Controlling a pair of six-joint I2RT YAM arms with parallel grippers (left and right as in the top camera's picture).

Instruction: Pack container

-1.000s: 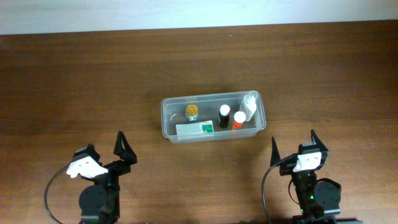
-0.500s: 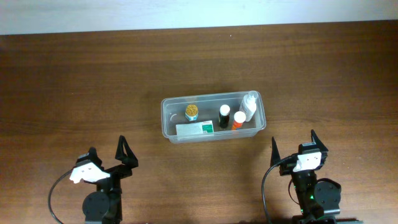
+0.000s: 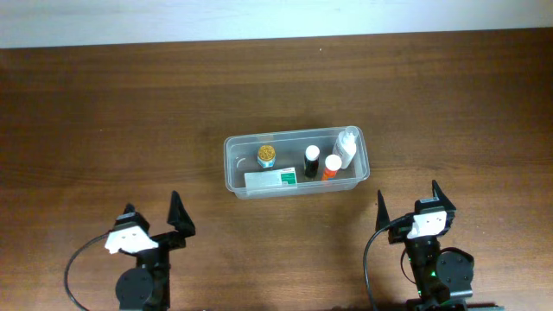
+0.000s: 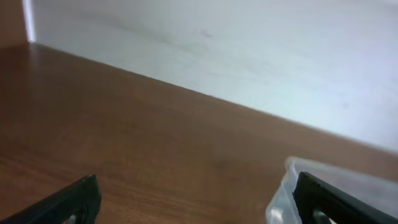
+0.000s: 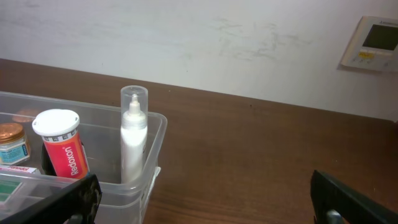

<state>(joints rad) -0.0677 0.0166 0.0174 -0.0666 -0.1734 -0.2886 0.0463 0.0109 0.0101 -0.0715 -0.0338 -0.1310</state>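
A dark brown wooden table (image 3: 104,112) with plain grain runs back to a pale, faintly scuffed wall (image 5: 205,37). High on that wall, at the right edge of the right wrist view, hangs a small cream control panel (image 5: 372,43) with a grey display.

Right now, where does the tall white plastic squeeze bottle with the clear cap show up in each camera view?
Overhead: the white squeeze bottle sits right of centre, at the right end of the clear plastic container.
Left wrist: not in it; only a container corner shows at lower right.
Right wrist: left of centre, upright by the container's rounded corner.
Shared landmark: the container.
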